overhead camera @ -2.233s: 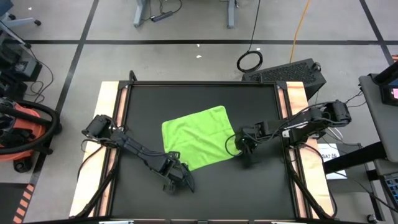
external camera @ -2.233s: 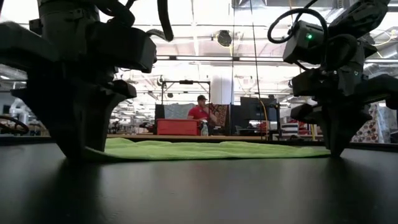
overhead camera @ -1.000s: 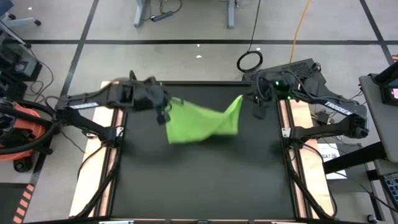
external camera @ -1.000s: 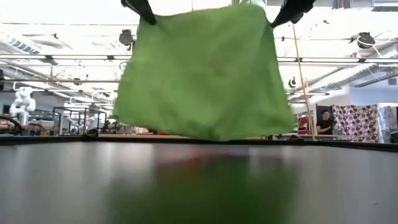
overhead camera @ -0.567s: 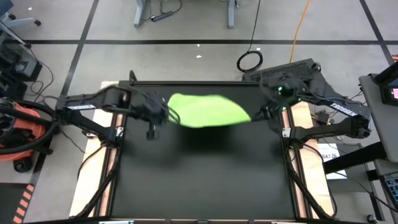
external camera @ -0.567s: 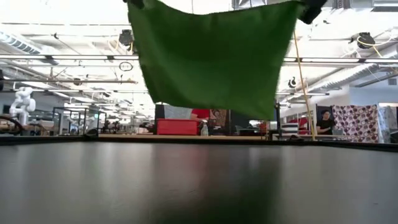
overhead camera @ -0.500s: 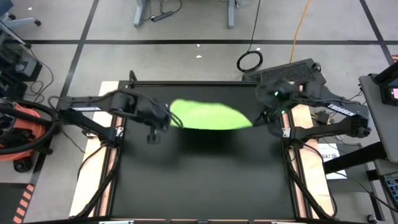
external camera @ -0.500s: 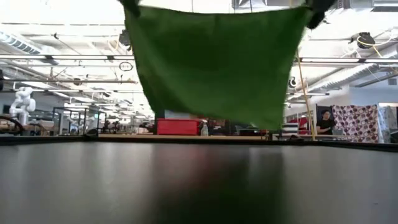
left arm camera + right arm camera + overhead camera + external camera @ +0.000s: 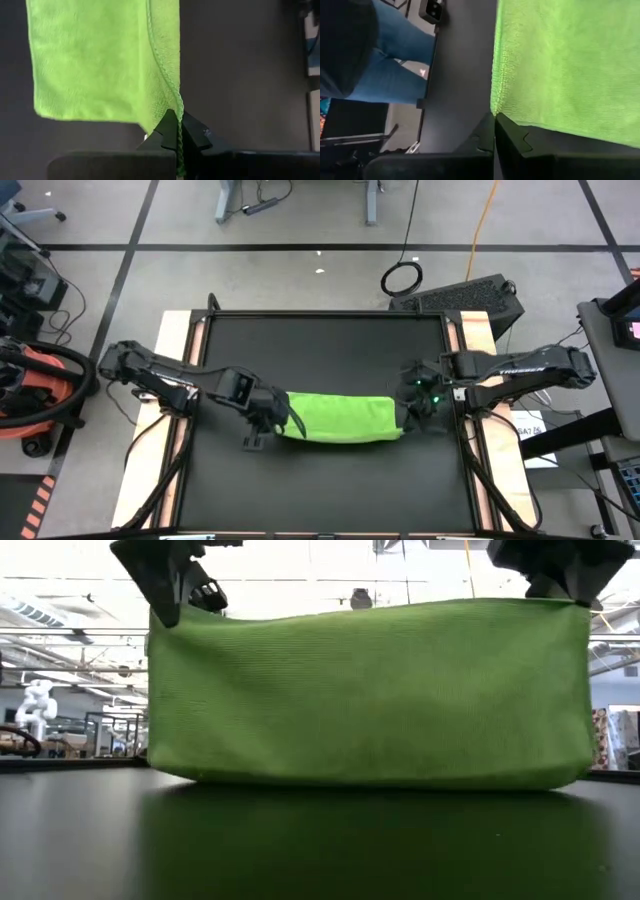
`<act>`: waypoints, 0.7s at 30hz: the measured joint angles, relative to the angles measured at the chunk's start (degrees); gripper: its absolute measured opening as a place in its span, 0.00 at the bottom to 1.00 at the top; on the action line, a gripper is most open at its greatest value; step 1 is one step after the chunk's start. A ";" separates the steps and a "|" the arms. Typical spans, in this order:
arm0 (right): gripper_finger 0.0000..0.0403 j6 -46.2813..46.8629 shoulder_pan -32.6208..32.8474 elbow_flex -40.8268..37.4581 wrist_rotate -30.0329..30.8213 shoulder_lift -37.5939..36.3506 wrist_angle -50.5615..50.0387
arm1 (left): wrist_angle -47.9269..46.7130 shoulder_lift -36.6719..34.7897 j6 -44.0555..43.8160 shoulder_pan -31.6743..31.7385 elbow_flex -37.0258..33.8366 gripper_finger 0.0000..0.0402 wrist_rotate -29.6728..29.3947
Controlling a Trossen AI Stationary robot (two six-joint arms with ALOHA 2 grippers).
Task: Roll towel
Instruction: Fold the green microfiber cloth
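Note:
The lime-green towel (image 9: 340, 418) hangs spread wide between my two grippers over the middle of the black table (image 9: 320, 490). In the low view the towel (image 9: 370, 690) hangs as a broad sheet, and its lower edge (image 9: 370, 783) is down at the tabletop. I cannot tell whether it rests there. My left gripper (image 9: 279, 418) is shut on the towel's upper left corner and shows in the low view (image 9: 165, 612). My right gripper (image 9: 403, 412) is shut on the upper right corner and shows in the low view (image 9: 578, 598). My left gripper pinches the towel's upper left corner (image 9: 176, 114) between its two shut fingers, right on the hemmed edge. The fingers point down from above. The towel hangs below them, its top edge drawn straight toward the other gripper. My right gripper pinches the towel's upper right corner (image 9: 495, 109) between its two shut fingers. The fingers come from above, pointing down. The towel hangs below them, its top edge straight across to the left gripper.
Wooden strips run along the table's left side (image 9: 172, 380) and right side (image 9: 478, 345). A black keyboard-like unit (image 9: 465, 295) lies beyond the far right corner. A person in jeans (image 9: 385, 55) stands off the table. Bare black tabletop lies on the near and far sides of the towel.
Both grippers have carried the towel from high over the table's far edge toward the near edge and downward, staying shut on its corners. The towel swung beneath them and now hangs straight, its lower edge down at the tabletop.

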 joint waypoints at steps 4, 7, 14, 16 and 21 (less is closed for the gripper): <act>0.00 2.49 1.53 -2.55 0.07 0.01 2.24 | 1.17 1.38 -0.47 -1.24 0.02 0.00 0.33; 0.00 3.45 2.38 -3.73 0.28 -0.02 2.46 | 1.63 2.74 -0.08 -1.92 0.02 0.00 1.84; 0.00 5.19 3.20 -7.61 4.68 0.00 3.78 | 1.91 7.63 1.54 -1.76 0.02 0.00 1.56; 0.00 5.19 2.86 -8.65 6.68 -0.02 4.24 | 1.78 8.43 2.15 -0.42 0.02 0.00 0.94; 0.00 5.16 0.33 -10.31 8.37 0.00 4.09 | 1.54 8.86 3.19 3.91 0.02 0.00 -0.70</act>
